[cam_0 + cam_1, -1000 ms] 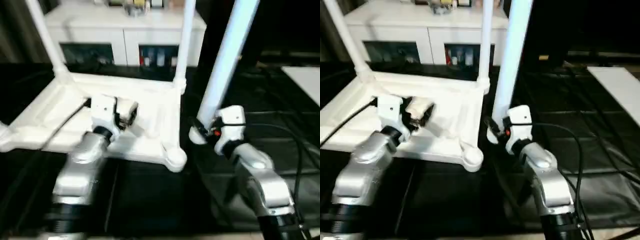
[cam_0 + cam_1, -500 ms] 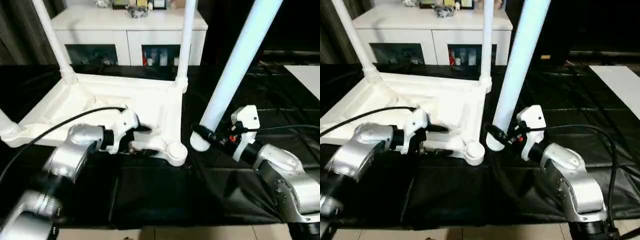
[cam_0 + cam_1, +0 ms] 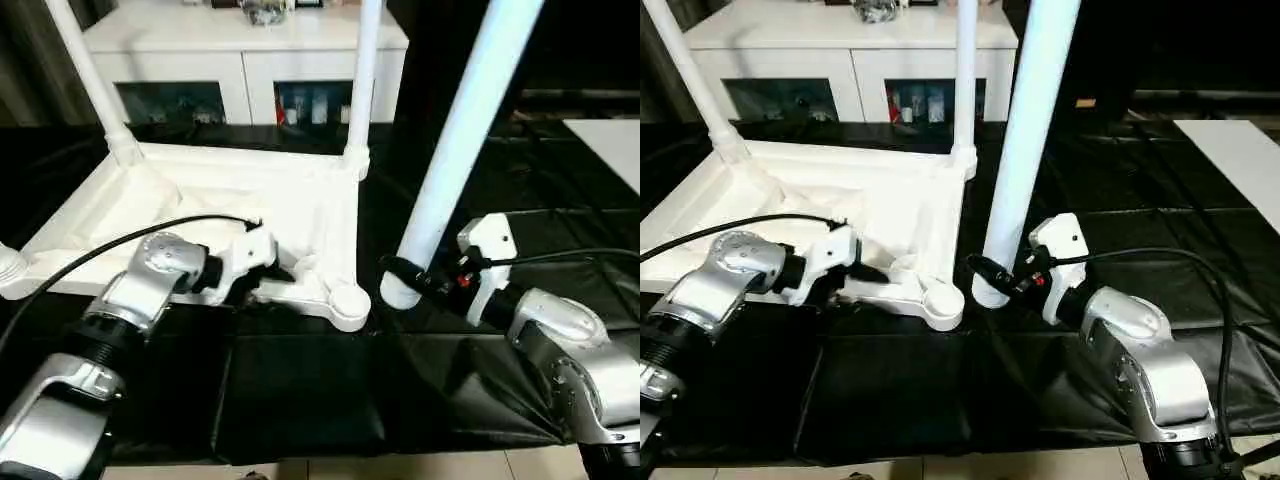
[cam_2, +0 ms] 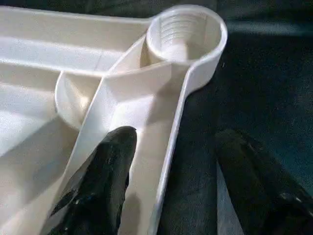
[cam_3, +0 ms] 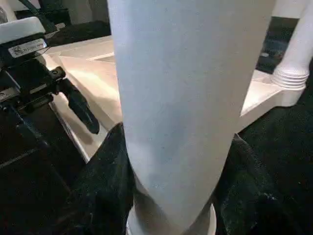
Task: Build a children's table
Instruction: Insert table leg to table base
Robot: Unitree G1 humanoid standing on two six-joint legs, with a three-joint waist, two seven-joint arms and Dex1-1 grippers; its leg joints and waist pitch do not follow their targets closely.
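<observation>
- The children's table top (image 3: 220,205) lies upside down on the black-covered work table (image 3: 300,390), ribbed underside facing up.
- Two white legs already stand upright in the far corner sockets: the far left leg (image 3: 88,80) and the far right leg (image 3: 364,75).
- At the near left edge of the head views, the rounded end of another socket or leg (image 3: 8,265) is partly visible; which one it is cannot be told.
- The near right corner socket (image 4: 186,34) is open and empty, with threads visible inside.
- The left gripper (image 4: 171,186) reaches the top's near edge beside that socket. Its jaws are spread, straddling the rim: one finger (image 4: 105,181) sits over the white inside of the top, the other finger (image 4: 257,181) over the black cover outside. Whether the fingers press on the rim cannot be told.
- The right gripper (image 3: 410,280) is clamped around the lower end of the loose leg (image 3: 465,130), with a black finger on each side of the tube.
- The loose leg is tilted, its upper part leaning away to the robot's right, and its bottom end is near the black cover just beside the empty socket, apart from it.
- A white cabinet (image 3: 250,50) with glass doors stands behind the work table.
- A black cable (image 3: 120,245) runs along the left forearm.
</observation>
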